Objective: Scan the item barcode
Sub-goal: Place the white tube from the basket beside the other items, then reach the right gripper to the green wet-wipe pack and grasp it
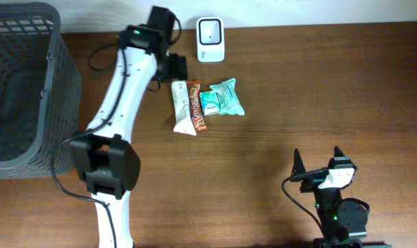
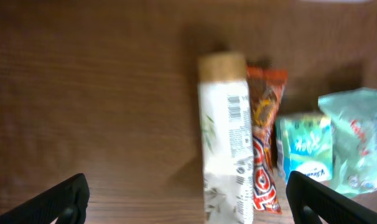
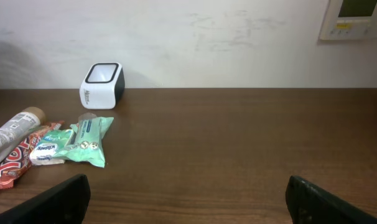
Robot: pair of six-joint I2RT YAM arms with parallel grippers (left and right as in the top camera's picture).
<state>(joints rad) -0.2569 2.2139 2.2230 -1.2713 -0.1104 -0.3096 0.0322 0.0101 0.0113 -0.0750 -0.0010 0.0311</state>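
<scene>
L end effector (image 2: 191,202): fingertips (image 2: 58,200) sit at both bottom corners of the wrist view, spread wide w/ nothing betw. them, so open and empty. Just beyond, flat on the worktop (image 1: 332,83), lies the white tube (image 2: 224,143), barcode side up. Touching its R side is the orange-red bar (image 2: 263,143), then a small tissue pack (image 2: 303,146), then a green pouch (image 2: 356,146), all edge to edge in one row. At the back edge stands the scanner (image 1: 210,30), near the row but apart from it. Far left: grey mesh basket (image 1: 60,69). R end effector (image 3: 191,202) is low at front right, well apart from the items, fingers wide, holding nothing.
</scene>
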